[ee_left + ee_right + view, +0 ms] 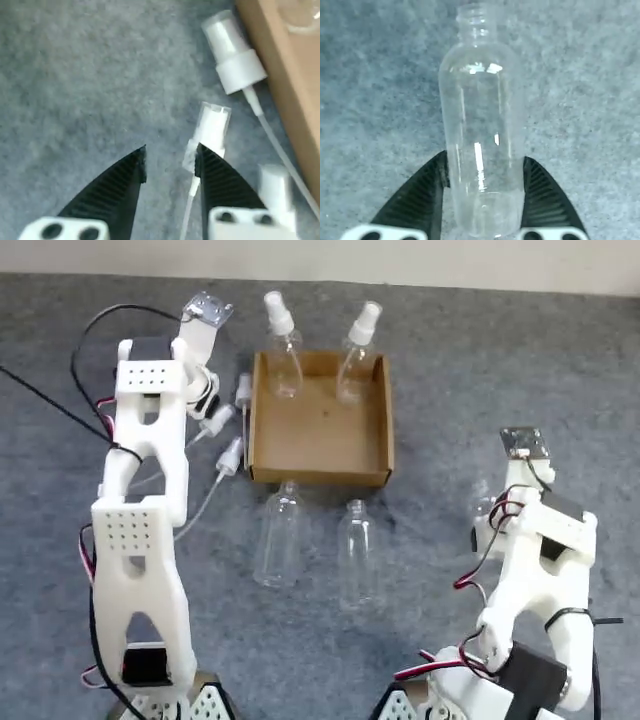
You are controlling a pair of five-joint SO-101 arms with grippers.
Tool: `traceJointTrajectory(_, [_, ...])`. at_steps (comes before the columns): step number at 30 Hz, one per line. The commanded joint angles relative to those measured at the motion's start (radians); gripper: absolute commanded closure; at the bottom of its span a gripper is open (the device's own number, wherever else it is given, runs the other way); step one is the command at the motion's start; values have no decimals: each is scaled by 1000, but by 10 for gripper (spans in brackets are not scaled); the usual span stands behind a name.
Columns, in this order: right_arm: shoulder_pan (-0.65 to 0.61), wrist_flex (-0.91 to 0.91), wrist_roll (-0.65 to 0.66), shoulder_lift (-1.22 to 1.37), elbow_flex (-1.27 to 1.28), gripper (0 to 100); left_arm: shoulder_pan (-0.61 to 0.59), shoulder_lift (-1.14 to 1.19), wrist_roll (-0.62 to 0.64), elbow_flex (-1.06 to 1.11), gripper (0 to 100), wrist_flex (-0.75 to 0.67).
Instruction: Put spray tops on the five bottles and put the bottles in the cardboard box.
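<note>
Two capped bottles (283, 355) (358, 358) stand upright at the far end of the cardboard box (318, 476) in the high view. Two bare bottles (278, 536) (357, 552) lie on the grey carpet (440, 370) just in front of the box, necks toward it. A third bare bottle (483, 502) lies off to the side by the head of the right arm (540, 540). Three spray tops (243, 390) (218, 422) (229, 455) lie loose beside the box's side wall, and the left arm (150, 440) is stretched out over that spot.

Left wrist view: the left gripper (171, 149) is low over the carpet, jaws spread apart, nothing between them. One spray top (212, 127) sits right at the tip of one finger (220, 180); can't tell if they touch. A second top (232, 50) lies near the box wall (280, 75), and a third (275, 185) is partly behind the same finger.

Right wrist view: the right gripper (485, 167) has the third bare bottle (482, 100) between its jaws, both fingers (427, 195) against the bottle's lower sides. The open neck points away from the gripper, with carpet underneath.
</note>
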Motion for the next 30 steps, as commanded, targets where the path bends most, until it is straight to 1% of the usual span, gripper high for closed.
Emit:
traceJointTrajectory(1, [-22, -16, 11, 1, 25, 924, 28, 85, -11, -154, 843, 48])
traceJointTrajectory(6, [-84, -18, 11, -7, 84, 924, 25, 173, -11, -231, 843, 51])
traceJointTrajectory(13, [-74, -18, 11, -8, 84, 924, 24, 196, -5, -318, 843, 118])
traceJointTrajectory(15, [-74, -18, 11, -8, 84, 924, 25, 188, -5, -423, 843, 180])
traceJointTrajectory(19, [-82, -18, 11, -8, 84, 924, 48, 176, -5, -650, 843, 347])
traceJointTrajectory(21, [-84, -18, 11, -8, 84, 924, 61, 177, -5, -713, 843, 391])
traceJointTrajectory(27, [-81, -18, 11, -8, 87, 924, 88, 179, -5, -570, 843, 390])
traceJointTrajectory(30, [-79, -18, 11, -8, 87, 924, 107, 179, -5, -532, 843, 390])
